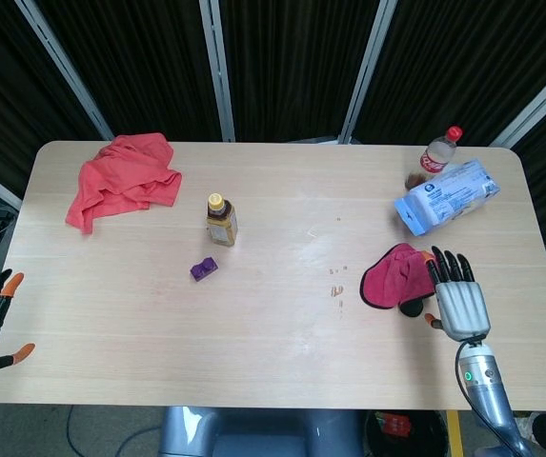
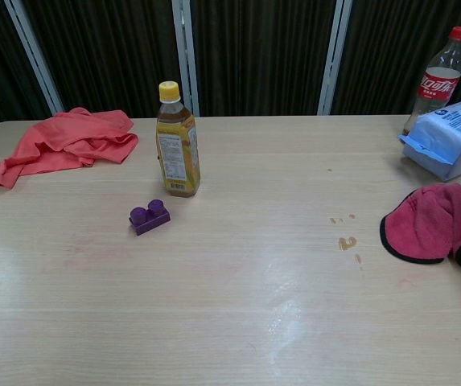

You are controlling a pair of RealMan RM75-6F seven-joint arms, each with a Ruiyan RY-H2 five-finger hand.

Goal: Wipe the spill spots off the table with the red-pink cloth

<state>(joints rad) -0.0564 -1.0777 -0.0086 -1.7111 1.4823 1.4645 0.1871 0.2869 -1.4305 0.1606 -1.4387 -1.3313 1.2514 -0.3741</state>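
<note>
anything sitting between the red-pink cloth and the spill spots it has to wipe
Nothing visible does. The red-pink cloth lies just right of the spill spots, with only bare table between them. The right hand is at the cloth's right edge.

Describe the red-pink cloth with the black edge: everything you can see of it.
The red-pink cloth is a soft, fuzzy-looking rag with a black trim, lying bunched and folded on the table's right side, with a black patch showing at its near right corner. It sits just right of the small brown spill spots and in front of the blue-and-white packet, apart from both. The right hand, fingers spread, is at its right edge; it does not touch the cloth.
</note>
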